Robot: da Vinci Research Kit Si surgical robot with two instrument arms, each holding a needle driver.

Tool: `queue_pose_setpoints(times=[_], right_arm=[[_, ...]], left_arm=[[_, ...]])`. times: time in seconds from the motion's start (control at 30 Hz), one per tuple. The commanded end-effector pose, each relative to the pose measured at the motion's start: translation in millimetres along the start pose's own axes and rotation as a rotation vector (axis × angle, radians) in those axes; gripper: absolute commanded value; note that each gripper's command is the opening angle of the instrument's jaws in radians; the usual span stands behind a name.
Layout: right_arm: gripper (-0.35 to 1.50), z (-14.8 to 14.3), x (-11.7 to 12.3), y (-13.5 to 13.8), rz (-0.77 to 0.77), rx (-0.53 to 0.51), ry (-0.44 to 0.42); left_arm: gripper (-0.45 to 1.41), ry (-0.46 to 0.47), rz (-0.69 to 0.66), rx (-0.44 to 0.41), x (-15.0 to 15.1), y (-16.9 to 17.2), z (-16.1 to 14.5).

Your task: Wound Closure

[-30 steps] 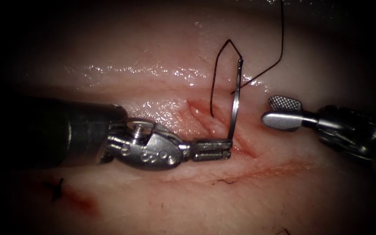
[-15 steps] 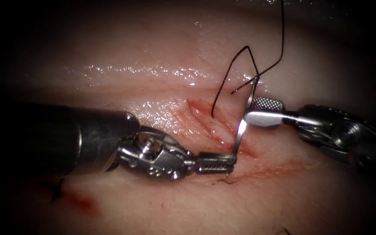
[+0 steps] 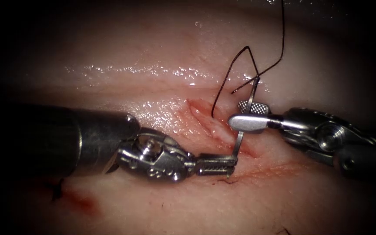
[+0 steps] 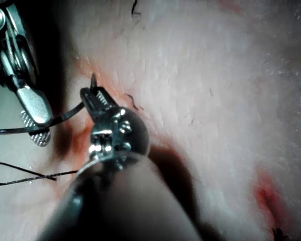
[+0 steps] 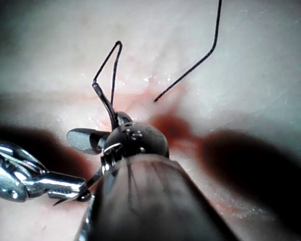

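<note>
Left pincer (image 3: pixel 216 164), ridged steel, pressed together on the curved needle (image 3: pixel 239 141) close to its sharp point, low over the cut (image 3: pixel 205 117). Needle thin, bright and smooth, looking clear of the tissue (image 3: pixel 153 52), long axis rising up and slightly rightward from that grip. Further along it, about mid-curve, right pincer (image 3: pixel 240 114) spread, one cross-hatched face above and one smooth back below, straddling the shaft without clamping it. Nearer the blunt end, then. Dark, wiry thread (image 3: pixel 229 69) trailing from that end, looping over pale, wet, glistening tissue above the cut.
</note>
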Motion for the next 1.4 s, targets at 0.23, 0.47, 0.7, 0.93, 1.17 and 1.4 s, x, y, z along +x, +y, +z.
queue_pose_setpoints(times=[0.23,0.47,0.7,0.93,1.17,1.4], right_arm=[[0.52,1.0,-0.1,0.1,-0.004,-0.011,0.016],[-0.35,0.8,-0.2,0.2,-0.005,-0.058,0.042],[-0.35,0.3,0.1,0.4,0.019,-0.138,0.062],[-0.35,0.2,0.5,0.8,0.027,-0.189,0.151],[-0.35,-0.9,0.9,1.2,0.009,-0.229,0.181],[-0.35,-0.7,0.6,0.5,-0.062,-0.246,0.176]], left_arm=[[-0.45,0.005,-0.001,0.002,0.0,0.3,0.6],[-0.45,0.012,-0.003,0.0,0.4,0.1,0.6],[0.49,0.025,-0.031,-0.004,0.7,-0.2,0.4],[1.13,0.066,-0.389,-0.043,-0.2,-1.0,-2.2],[0.58,0.092,-0.615,-0.101,-3.3,-2.1,-4.9],[-0.45,-0.112,-0.774,-0.281,-8.2,-2.8,-3.8]])
